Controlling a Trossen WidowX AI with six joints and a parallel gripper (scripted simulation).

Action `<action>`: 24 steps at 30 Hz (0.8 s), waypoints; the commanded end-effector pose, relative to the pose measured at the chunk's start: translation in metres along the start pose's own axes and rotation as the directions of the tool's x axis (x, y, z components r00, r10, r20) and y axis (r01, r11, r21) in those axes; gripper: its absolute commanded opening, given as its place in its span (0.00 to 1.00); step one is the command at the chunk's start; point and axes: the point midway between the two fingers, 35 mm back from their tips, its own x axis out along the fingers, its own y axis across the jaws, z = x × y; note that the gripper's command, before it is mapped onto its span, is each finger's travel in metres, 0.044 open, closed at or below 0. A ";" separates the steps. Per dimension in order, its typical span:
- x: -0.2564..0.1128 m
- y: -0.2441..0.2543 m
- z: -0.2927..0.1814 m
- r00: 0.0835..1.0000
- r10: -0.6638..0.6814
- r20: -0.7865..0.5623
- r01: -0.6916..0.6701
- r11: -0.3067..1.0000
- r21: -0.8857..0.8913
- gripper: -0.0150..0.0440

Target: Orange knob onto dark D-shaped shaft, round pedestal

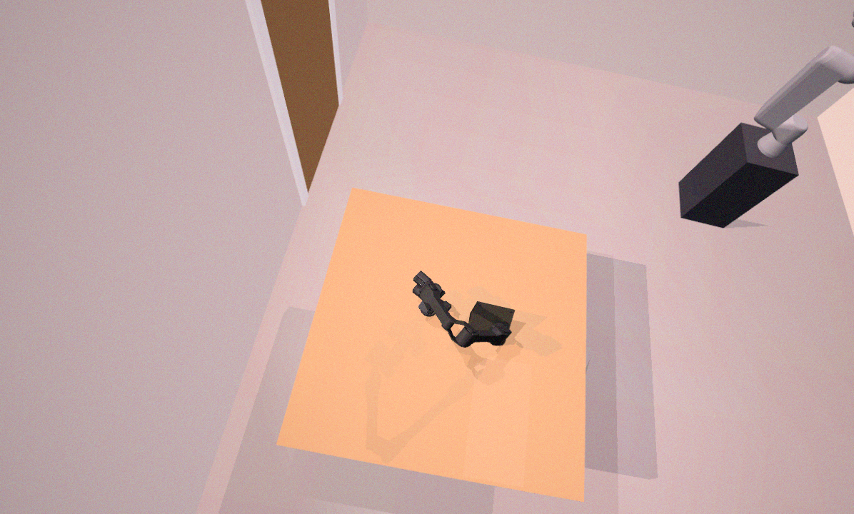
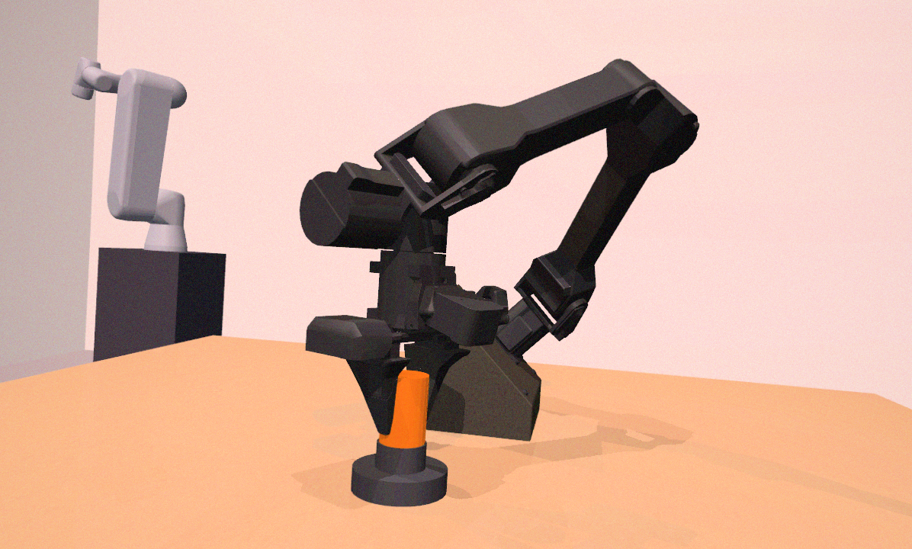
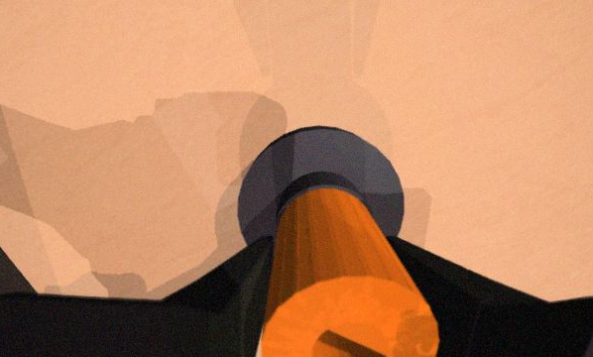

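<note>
The orange knob (image 2: 412, 406) (image 3: 353, 302) stands upright on the raised collar of the dark round pedestal (image 2: 399, 486) (image 3: 326, 149). In the exterior view its lower rim meets the collar, with no shaft showing between them. The shaft is hidden inside the knob, and a slot-like mark shows on the knob's top in the wrist view. My gripper (image 2: 407, 425) (image 3: 328, 247) points down with one finger on each side of the knob. It is slightly open, and a thin light sliver shows beside the knob at the left finger in the wrist view. The top view does not show the knob or pedestal.
The orange-tan table top (image 1: 378, 409) (image 2: 172, 437) carries my arm's dark base (image 1: 490, 316) (image 2: 493, 392), behind the pedestal in the exterior view. A grey arm (image 1: 800, 86) (image 2: 135, 143) stands on a dark block (image 1: 737, 175) (image 2: 138, 300) beyond the table.
</note>
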 end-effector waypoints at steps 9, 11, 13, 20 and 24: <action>0.000 0.000 0.000 1.000 0.001 -0.001 -0.001 1.000 0.000 1.00; 0.000 0.000 0.000 1.000 0.001 -0.001 -0.001 1.000 0.000 1.00; 0.000 0.000 0.000 1.000 0.001 -0.001 -0.001 1.000 0.000 1.00; -0.085 -0.002 -0.001 1.000 -0.002 -0.004 0.002 1.000 0.001 1.00; -0.096 -0.003 -0.001 1.000 -0.001 -0.003 0.001 1.000 0.001 1.00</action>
